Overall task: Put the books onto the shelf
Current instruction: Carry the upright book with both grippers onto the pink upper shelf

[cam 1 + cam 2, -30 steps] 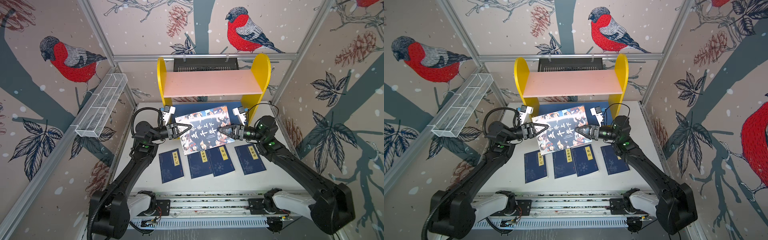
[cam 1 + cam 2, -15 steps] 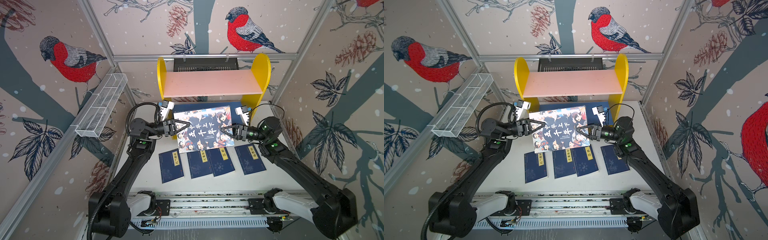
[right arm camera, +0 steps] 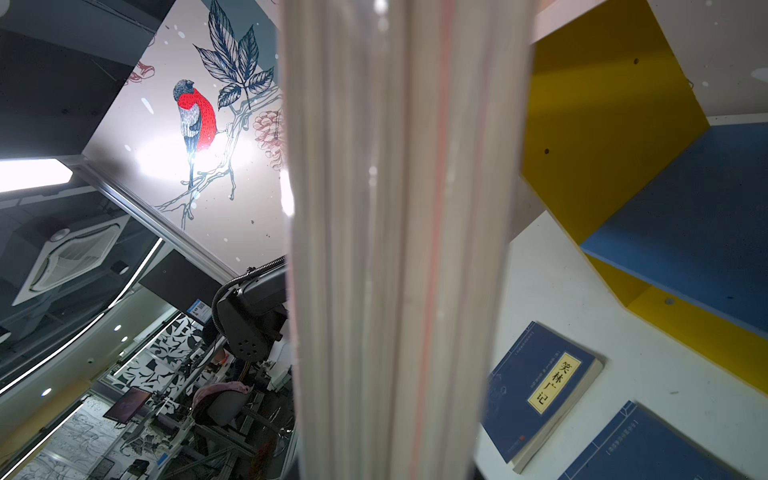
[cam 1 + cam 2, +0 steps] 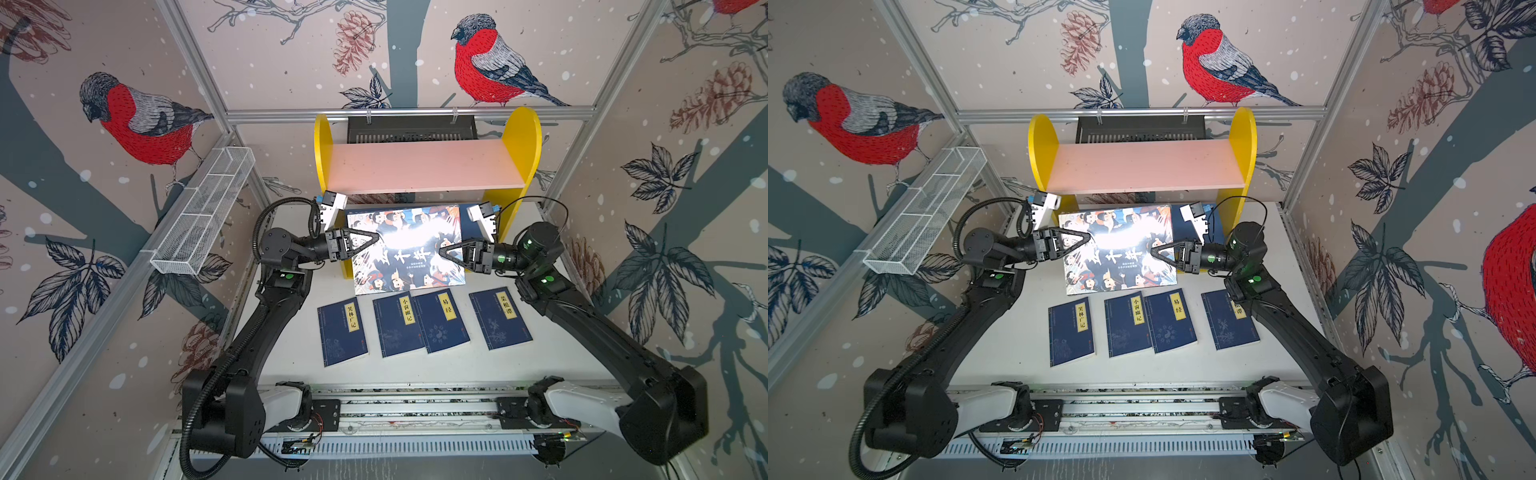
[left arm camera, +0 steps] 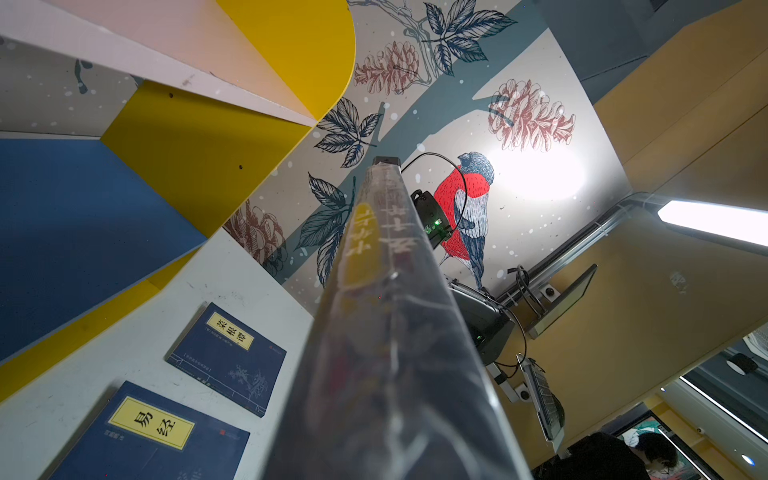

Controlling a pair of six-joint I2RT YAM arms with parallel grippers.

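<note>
Black triangular fingers of the left gripper (image 4: 376,237) pinch the left edge of the large illustrated book (image 4: 405,249). The right gripper (image 4: 442,251) is clamped on the opposite edge, so the book hangs between the two with its cover of painted faces and white characters turned upward. Both top views show this grip, with the left gripper (image 4: 1087,237) and right gripper (image 4: 1152,251) meeting the book (image 4: 1117,249) from either side. The left wrist view runs along the book's glossy spine (image 5: 390,316), and the right wrist view along its pale page edges (image 3: 399,249). The book is held clear of the white tabletop (image 4: 415,365), just in front of the shelf (image 4: 521,153). Its far edge crosses the lower opening beneath the pink upper board (image 4: 424,166), and it rests on neither that board nor the blue lower board (image 5: 75,232). Nearer the arm bases, four navy-blue books (image 4: 343,330) with yellow title labels lie flat in a row on the tabletop. The middle two touch along their sides, and the outer two lie a little apart. Behind the shelf, a black vented tray (image 4: 411,129) hangs from the rear rail. A white wire mesh basket (image 4: 203,216) is mounted along the frame on the left wall.
</note>
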